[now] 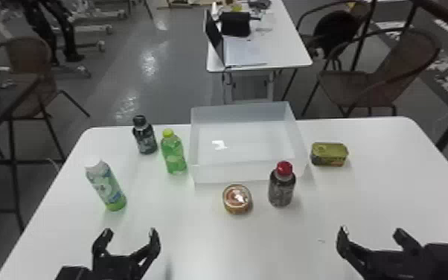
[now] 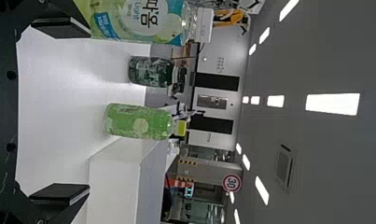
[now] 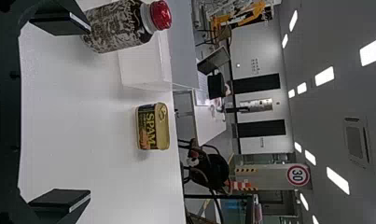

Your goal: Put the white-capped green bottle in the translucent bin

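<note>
Note the white-capped green bottle (image 1: 106,188) standing upright on the white table (image 1: 212,238), toward the left side and outside the translucent, rectangular plastic bin (image 1: 249,173); compare the yellow-capped green bottle (image 1: 174,154) just left of the bin, with the black-capped dark bottle (image 1: 146,139) farther left; observe the round, brown-and-gold tin (image 1: 237,199) before the bin, the red-capped dark bottle (image 1: 282,190) near its front right and the rectangular yellow tin (image 1: 329,154) just to its right; see the left gripper (image 1: 130,231) and right gripper (image 1: 371,231) at the near side, both open, with black fingers spread apart
</note>
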